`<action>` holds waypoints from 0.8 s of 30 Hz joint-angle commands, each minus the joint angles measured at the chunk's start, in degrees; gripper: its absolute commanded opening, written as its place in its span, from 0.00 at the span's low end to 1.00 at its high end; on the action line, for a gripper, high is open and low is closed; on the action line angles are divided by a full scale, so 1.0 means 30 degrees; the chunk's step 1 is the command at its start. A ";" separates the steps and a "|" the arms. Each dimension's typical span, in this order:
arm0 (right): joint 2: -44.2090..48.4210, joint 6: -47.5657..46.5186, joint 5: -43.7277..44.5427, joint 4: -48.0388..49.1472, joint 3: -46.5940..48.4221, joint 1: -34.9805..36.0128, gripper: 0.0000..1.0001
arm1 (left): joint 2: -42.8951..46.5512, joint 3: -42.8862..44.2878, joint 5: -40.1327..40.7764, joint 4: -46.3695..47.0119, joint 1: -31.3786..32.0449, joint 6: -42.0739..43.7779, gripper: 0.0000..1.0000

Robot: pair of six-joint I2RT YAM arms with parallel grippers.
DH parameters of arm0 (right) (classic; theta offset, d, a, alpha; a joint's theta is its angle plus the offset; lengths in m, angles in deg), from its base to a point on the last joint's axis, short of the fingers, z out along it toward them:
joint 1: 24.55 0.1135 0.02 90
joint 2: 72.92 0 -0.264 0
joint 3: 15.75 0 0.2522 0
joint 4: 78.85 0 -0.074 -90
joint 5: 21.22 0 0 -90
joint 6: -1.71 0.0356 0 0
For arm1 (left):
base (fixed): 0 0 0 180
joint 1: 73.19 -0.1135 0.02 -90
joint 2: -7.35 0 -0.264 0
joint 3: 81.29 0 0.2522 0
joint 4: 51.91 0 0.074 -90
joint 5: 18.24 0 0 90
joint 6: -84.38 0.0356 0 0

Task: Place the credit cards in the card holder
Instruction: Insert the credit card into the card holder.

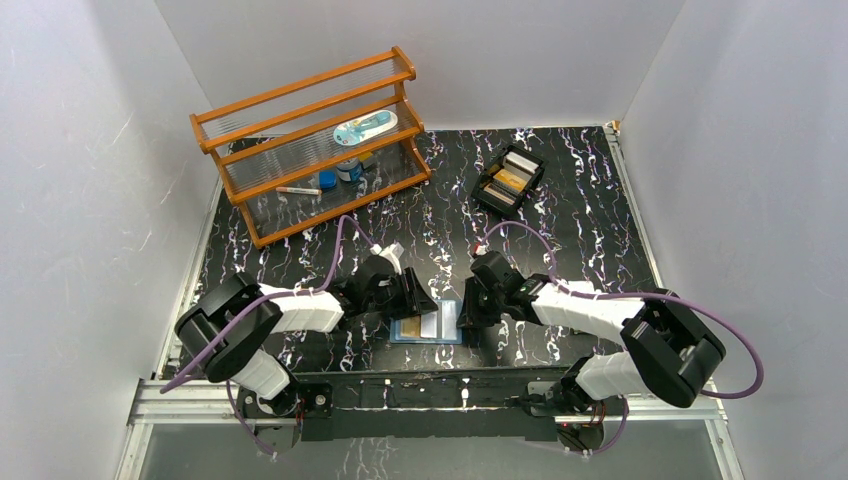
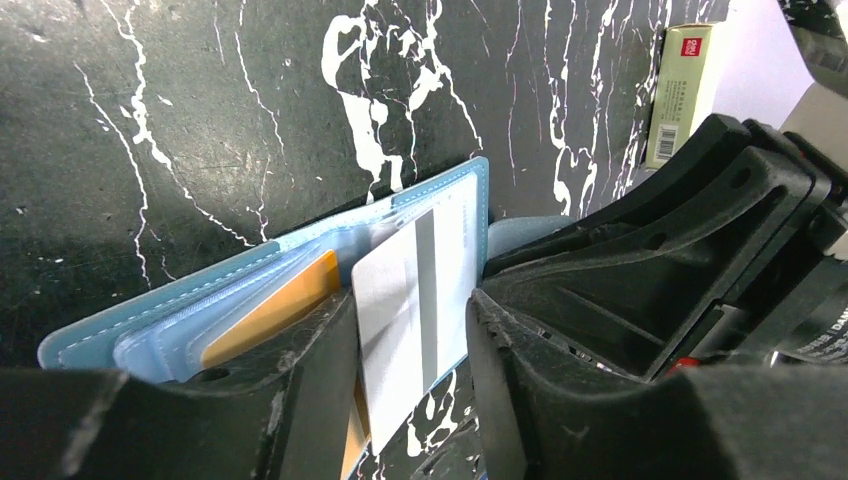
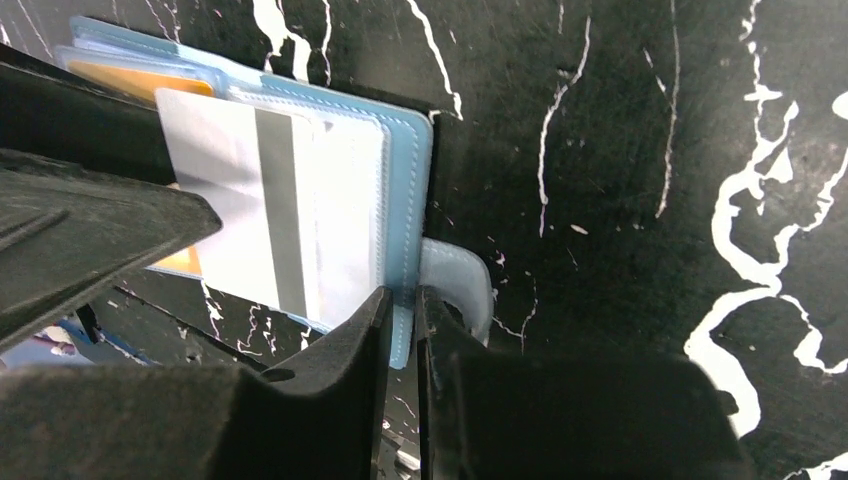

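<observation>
The blue card holder (image 1: 425, 341) lies open on the table between my two grippers. An orange-gold credit card (image 2: 275, 310) sits in a slot of its left half. A pale credit card (image 2: 410, 260) with a grey stripe lies partly inside a slot of the right half (image 3: 350, 190). My left gripper (image 2: 410, 300) is open, its fingers on either side of the pale card. My right gripper (image 3: 404, 295) is slightly open at the holder's right edge (image 3: 410, 180), beside the snap tab (image 3: 455, 275). Both grippers also show in the top view: left (image 1: 418, 303), right (image 1: 468, 312).
A black tray (image 1: 508, 180) holding more cards stands at the back right. A wooden rack (image 1: 310, 140) with small items stands at the back left. A pale boxed item (image 2: 680, 90) shows past my right gripper in the left wrist view.
</observation>
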 commanded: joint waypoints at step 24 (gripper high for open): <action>0.0822 0.0847 -0.0404 0.0307 -0.0851 0.0137 0.21 | 0.0783 0.4672 0.3779 -1.1689 0.0041 0.1239 0.49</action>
